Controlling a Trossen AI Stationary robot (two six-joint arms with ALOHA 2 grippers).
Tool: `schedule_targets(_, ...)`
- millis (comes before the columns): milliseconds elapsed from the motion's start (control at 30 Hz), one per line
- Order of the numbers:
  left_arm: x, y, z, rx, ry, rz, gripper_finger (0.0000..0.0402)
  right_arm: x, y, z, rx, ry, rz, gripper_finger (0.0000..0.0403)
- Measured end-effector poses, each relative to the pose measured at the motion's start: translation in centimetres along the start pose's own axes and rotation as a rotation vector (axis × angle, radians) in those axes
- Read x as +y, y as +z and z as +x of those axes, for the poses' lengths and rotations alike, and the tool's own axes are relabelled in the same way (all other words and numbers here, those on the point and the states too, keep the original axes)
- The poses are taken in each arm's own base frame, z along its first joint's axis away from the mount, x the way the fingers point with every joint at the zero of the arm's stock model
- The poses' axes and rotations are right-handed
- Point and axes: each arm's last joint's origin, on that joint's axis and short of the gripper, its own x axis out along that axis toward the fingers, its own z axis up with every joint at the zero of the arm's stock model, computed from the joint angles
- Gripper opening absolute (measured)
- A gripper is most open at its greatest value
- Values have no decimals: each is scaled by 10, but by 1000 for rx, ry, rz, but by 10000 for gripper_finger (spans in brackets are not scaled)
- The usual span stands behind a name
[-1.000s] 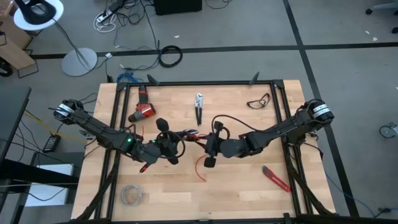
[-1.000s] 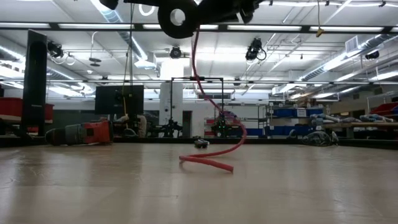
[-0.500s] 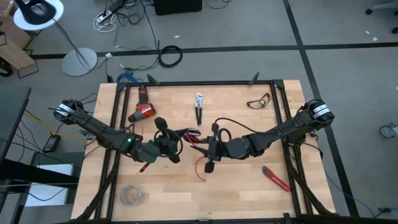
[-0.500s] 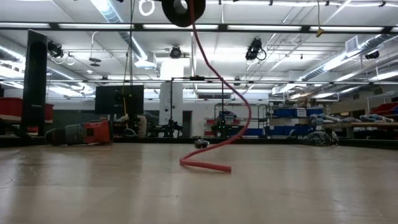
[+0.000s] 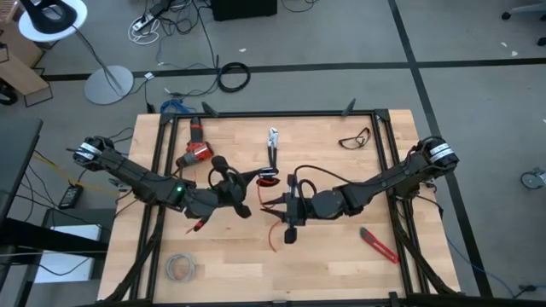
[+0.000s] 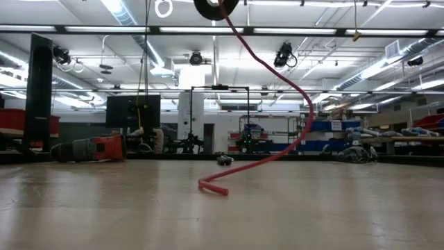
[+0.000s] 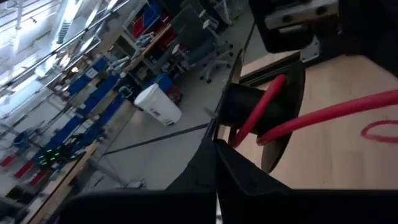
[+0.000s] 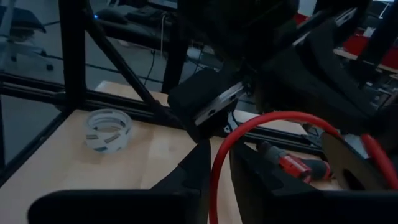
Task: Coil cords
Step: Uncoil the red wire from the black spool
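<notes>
Tabletop [image 5: 341, 273]: wooden, centre of the high view.
Red cord [image 6: 274, 149]: hangs lower right from spool [image 6: 216, 7]; more slack than before.
Left tool [image 5: 243, 183]: pressed together on spool.
Right tool [image 5: 288, 223]: pinching cord, moved higher.
Meaning: winding continues.

Around the wooden table [image 5: 341, 264], the following are counted. One red wire [image 6: 277, 149] is seen, trailing down to the table top. One black spool [image 5: 220, 181] is held above the table's middle. Two dark arms are counted, one from each side of the table. On the table lie one red drill [image 5: 195, 152], one pair of pliers [image 5: 272, 145], one pair of safety glasses [image 5: 355, 138], one red-handled cutter [image 5: 379, 246], possibly a knife, and one pale grey tape roll [image 5: 180, 267].
</notes>
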Motion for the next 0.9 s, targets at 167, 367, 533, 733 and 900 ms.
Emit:
schedule_targets(167, 2, 7, 1, -64, -31, -72, 0, -7, -5, 3, 38, -14, -3, 56)
schedule_targets(367, 4, 14, 0, -144, -75, -138, 0, -17, -11, 8, 82, -46, 37, 58)
schedule_targets(533, 5, 16, -1, -161, -89, -147, 0, -22, -19, 8, 158, -113, 19, 56)
schedule_targets(733, 8, 15, -10, -134, -65, -124, 0, -23, -24, 6, 229, -249, -17, 52)
schedule_targets(900, 16, 14, -25, -82, -7, -91, 0, -23, -24, 2, 244, -415, -46, 52)
